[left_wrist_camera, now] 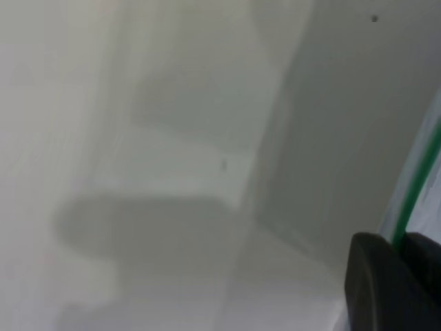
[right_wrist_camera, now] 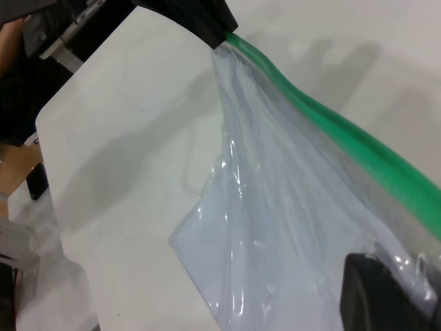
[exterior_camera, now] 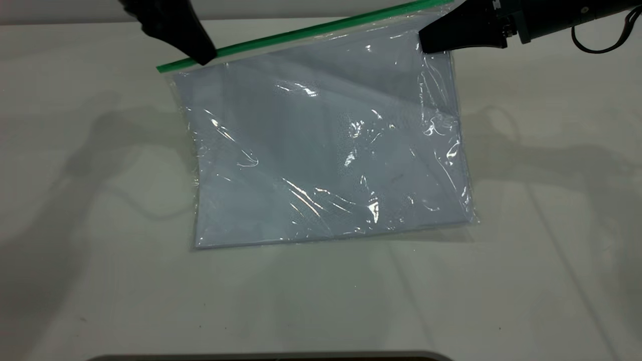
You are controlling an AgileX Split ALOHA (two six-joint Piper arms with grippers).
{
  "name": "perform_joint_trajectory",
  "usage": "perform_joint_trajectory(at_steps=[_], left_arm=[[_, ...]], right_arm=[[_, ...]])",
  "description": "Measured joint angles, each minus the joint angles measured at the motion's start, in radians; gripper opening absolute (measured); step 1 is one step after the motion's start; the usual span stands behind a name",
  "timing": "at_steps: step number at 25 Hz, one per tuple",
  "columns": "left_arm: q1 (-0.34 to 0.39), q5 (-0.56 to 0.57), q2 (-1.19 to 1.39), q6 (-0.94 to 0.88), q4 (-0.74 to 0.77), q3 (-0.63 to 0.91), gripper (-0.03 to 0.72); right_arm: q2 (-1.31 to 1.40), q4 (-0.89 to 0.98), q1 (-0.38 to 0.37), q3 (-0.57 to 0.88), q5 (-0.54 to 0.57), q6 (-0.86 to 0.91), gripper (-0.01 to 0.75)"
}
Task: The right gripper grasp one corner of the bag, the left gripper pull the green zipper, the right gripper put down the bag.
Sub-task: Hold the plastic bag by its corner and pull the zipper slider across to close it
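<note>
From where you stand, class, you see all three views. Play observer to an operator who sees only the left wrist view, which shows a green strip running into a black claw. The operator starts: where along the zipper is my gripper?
Observer: The left gripper grips the green zipper close to its left end in the exterior view.
Operator: Is the other arm holding anything?
Observer: Yes. The right gripper pinches the bag at the corner by the zipper's opposite end.
Operator: Is the bag lying flat?
Observer: No. The right wrist view shows the zipper edge lifted, with the rest draping down to the table.
</note>
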Motion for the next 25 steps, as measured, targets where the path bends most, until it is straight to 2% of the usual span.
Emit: perform_joint_trajectory(at_steps=[11,20,23,25], left_arm=[[0.012,0.02,0.0,-0.09,0.112,0.0,0.054],[0.012,0.02,0.0,-0.105,0.129,0.0,0.058],[0.012,0.02,0.0,-0.107,0.132,0.0,0.075],[0.012,0.02,0.0,-0.107,0.141,0.0,0.101]], right_arm=[[0.0,0.0,0.0,0.0,-0.001,0.0,0.034],[0.0,0.0,0.0,0.0,-0.006,0.0,0.039],[0.0,0.0,0.0,0.0,-0.016,0.002,0.07],[0.0,0.004,-0.003,0.0,-0.023,0.003,0.125]])
